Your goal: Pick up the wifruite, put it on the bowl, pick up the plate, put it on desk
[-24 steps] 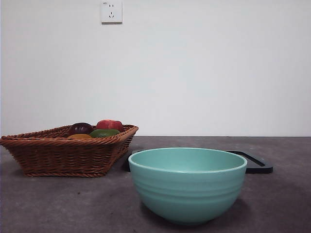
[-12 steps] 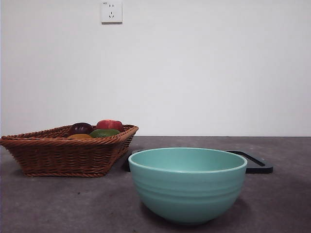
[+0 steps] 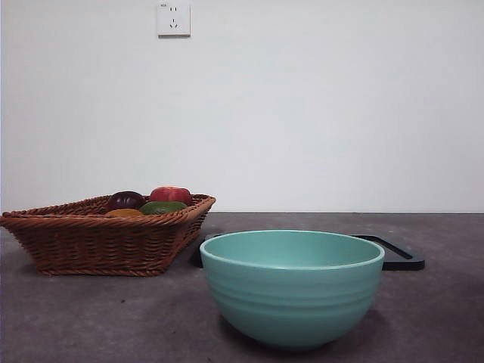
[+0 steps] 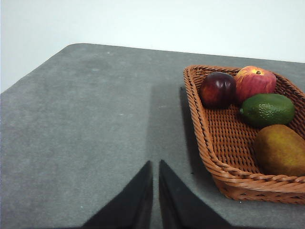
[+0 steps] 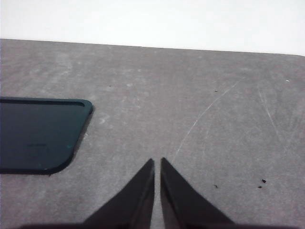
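In the wicker basket (image 4: 224, 157), at its near end as the left wrist camera sees it, lies the wifruite (image 4: 281, 150) — a dull orange-brown oval resting beside the green fruit (image 4: 267, 109), with the dark purple fruit (image 4: 218, 89) and a red fruit (image 4: 253, 81) further along the basket. The left gripper (image 4: 155, 167) hangs over bare desk (image 4: 86, 124) just outside the basket's rim, its two black jaws pressed together with only a thin slit between them and nothing in them; the wifruite sits off to one side of it, inside the basket wall and apart from the jaws. In the front view only a sliver of the wifruite shows above the basket rim, and the mint-green bowl (image 3: 292, 287) stands on the desk in front, near the camera, beside the basket and not touching it. Behind the bowl lies a flat dark tray (image 3: 397, 253). The right gripper (image 5: 157, 164) — jaws likewise closed on nothing — hovers over open desk near one rounded corner of that tray.
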{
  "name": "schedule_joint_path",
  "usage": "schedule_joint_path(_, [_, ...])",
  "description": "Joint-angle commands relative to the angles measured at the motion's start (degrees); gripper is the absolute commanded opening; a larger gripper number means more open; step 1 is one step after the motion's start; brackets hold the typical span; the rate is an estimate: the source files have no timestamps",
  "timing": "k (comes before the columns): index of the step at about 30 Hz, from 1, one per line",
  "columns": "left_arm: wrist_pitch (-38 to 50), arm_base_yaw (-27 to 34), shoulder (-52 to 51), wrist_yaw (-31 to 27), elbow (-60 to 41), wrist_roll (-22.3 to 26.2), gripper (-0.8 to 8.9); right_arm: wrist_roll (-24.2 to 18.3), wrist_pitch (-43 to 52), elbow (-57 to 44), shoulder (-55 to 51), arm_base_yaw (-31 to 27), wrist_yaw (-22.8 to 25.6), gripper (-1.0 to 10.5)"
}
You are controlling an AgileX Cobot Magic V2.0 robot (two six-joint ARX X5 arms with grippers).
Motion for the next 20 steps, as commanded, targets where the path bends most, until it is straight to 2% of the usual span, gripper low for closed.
schedule_joint_path(1, [-0.31,0.04,-0.09,-0.17,-1.18,-0.17,0.19,-0.46,-0.52,-0.31,-0.15,-0.17,0.22,0.2])
schedule_joint_path(20, [-0.31,0.04,-0.09,-0.15,-1.16,-0.17,0.19,-0.46,0.94,-0.26,-0.13,-0.17,0.24,0.2])
